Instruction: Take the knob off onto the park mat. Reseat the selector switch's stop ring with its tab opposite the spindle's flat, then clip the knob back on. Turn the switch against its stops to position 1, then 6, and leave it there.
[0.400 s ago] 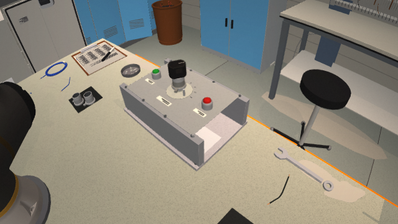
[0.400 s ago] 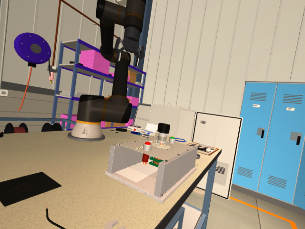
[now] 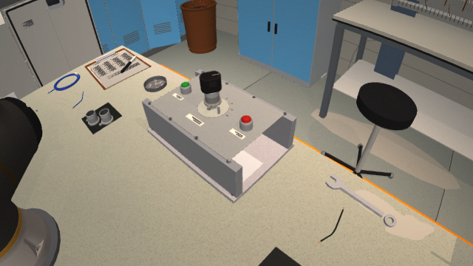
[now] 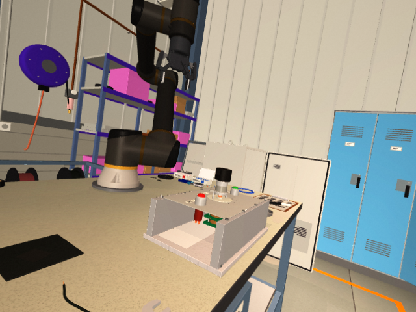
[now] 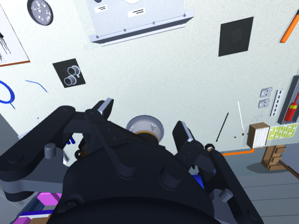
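Observation:
The black knob (image 3: 210,82) sits on the selector switch's spindle at the middle of the grey control box (image 3: 218,129), above a pale round dial plate (image 3: 216,108). A green button (image 3: 185,87) and a red button (image 3: 246,122) flank it on the box's top. My gripper (image 4: 177,68) hangs high above the bench near the arm's base, far from the box, open and empty. The black park mat (image 4: 33,254) lies flat on the bench at the box's open end. The stop ring is hidden under the knob.
The bench's orange-lined edge (image 3: 369,181) runs just beyond the box. A spanner (image 3: 360,200) and a black wire (image 3: 334,227) lie near it. A small black mat with two grey sleeves (image 3: 100,116), a parts dish (image 3: 155,83), a clipboard (image 3: 116,66) and blue cable (image 3: 66,82) lie on the box's other side.

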Robot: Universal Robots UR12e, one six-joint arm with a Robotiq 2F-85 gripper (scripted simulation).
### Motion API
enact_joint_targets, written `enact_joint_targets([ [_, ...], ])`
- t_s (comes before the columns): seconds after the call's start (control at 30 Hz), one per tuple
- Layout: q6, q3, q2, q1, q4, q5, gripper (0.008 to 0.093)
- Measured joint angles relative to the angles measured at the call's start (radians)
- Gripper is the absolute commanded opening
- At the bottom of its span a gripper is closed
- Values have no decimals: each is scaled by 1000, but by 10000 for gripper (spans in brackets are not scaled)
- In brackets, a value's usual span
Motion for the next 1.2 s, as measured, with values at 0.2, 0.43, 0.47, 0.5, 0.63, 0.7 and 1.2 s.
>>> enact_joint_targets([
  [0.2,0,0,0,0,0,0,934],
  [0.43,0,0,0,0,0,0,934],
  [0.47,0,0,0,0,0,0,934],
  [0.5,0,0,0,0,0,0,934],
  [0.63,0,0,0,0,0,0,894],
  [0.7,0,0,0,0,0,0,854],
  [1.2,0,0,0,0,0,0,680],
])
